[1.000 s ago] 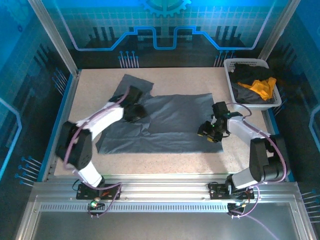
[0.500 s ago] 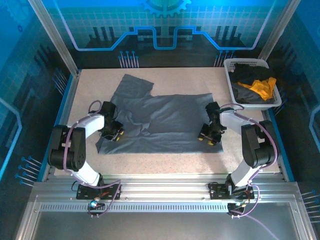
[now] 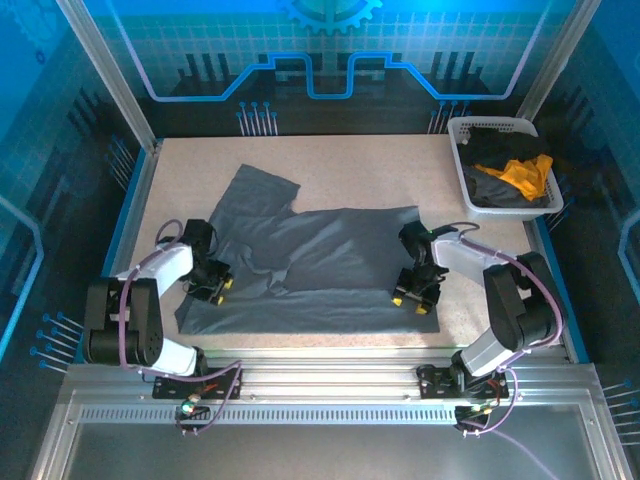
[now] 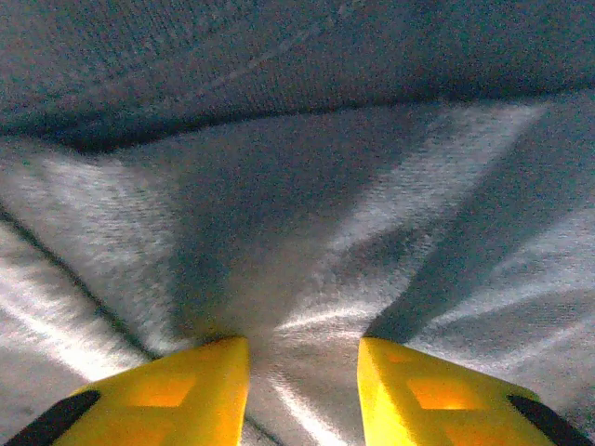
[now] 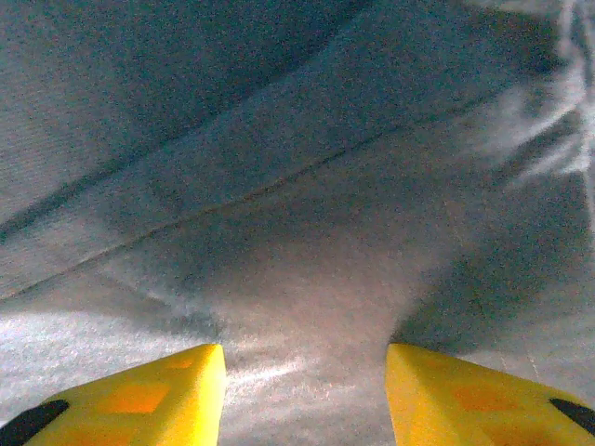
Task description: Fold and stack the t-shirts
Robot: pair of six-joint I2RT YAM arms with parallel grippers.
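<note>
You are looking at a slate-grey t-shirt (image 3: 330,255) spread flat across the middle of the speckled desk (image 3: 380,170), with one sleeve reaching toward the far left.

Your left gripper (image 3: 212,286) sits low on the shirt's left edge near the front. In its wrist view, the left gripper (image 4: 304,348) has its yellow fingers (image 4: 200,381) narrowly apart, pressing on the grey cloth with creases fanning away from them.

Your right gripper (image 3: 412,297) sits low on the shirt's right front corner. In its wrist view, the right gripper (image 5: 305,358) has its fingers (image 5: 167,390) somewhat wider, with cloth lying nearly flat under them.

A white lattice basket (image 3: 458,150) stands at the far right corner. It holds a crumpled black t-shirt (image 3: 490,150) and an orange-yellow t-shirt (image 3: 525,175).
</note>
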